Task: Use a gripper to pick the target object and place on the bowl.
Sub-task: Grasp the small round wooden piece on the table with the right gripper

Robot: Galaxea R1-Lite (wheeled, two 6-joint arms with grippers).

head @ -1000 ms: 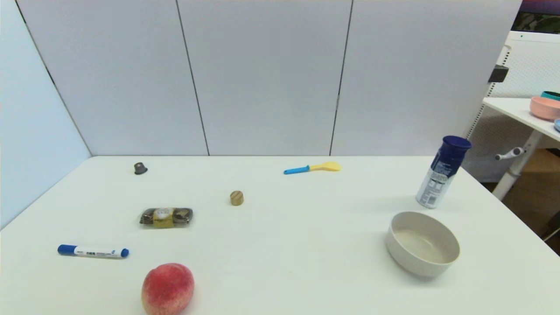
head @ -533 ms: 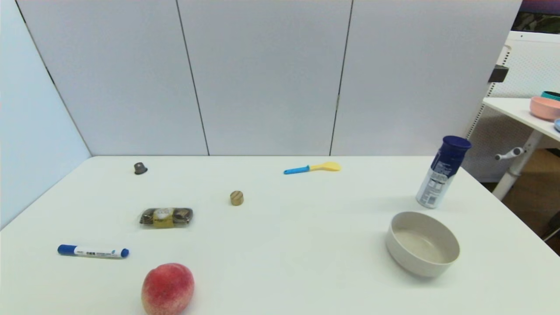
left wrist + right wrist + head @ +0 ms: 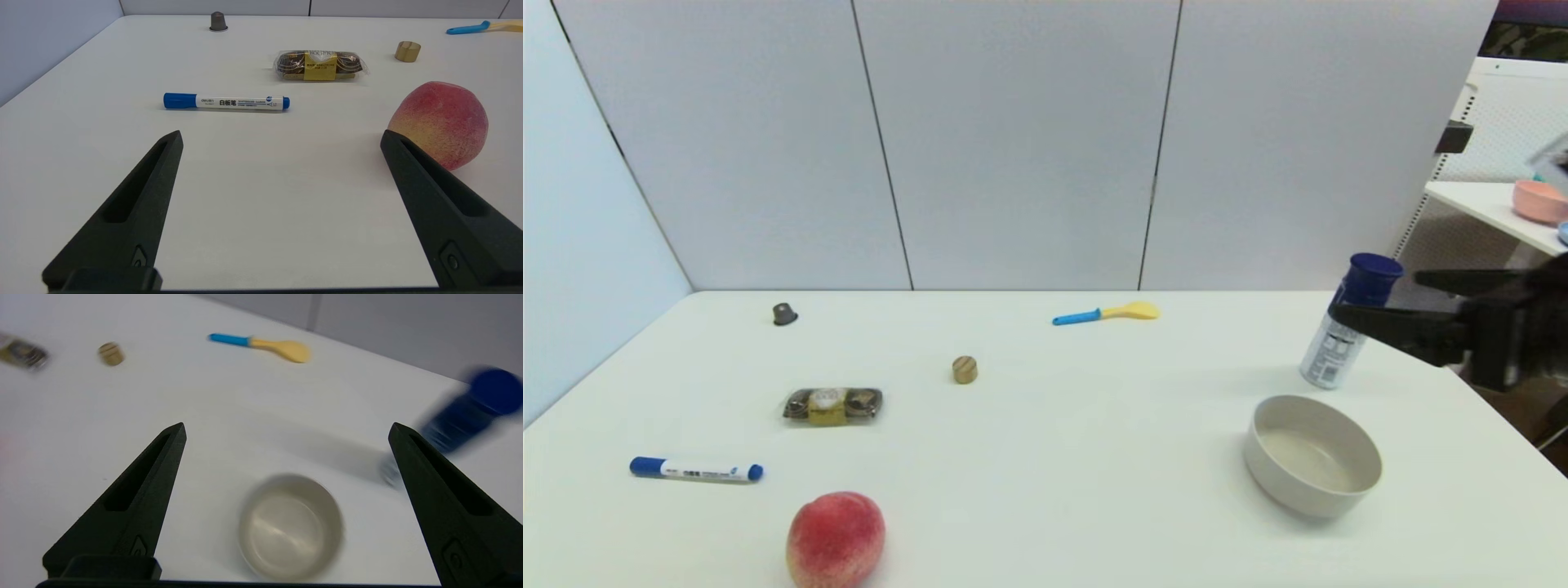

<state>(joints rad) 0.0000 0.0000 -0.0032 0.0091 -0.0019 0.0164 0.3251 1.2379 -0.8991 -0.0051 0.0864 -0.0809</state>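
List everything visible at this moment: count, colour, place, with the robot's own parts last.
Small tan wooden cylinder: 1, tan, table centre.
Round beige-white bowl: 1, beige-white, near right, empty.
Dark grey cone-shaped capsule: 1, far left.
Clear-wrapped chocolate pack: 1, gold and brown, left of cylinder.
Blue-capped white marker: 1, near left.
Red-yellow peach: 1, near edge.
Yellow spoon with blue handle: 1, far centre.
Blue-capped spray can: 1, upright behind bowl.
Pink bowl: 1, side table.
White table: 1.
Right gripper: open, above table's right edge.
Left gripper: open, near peach.
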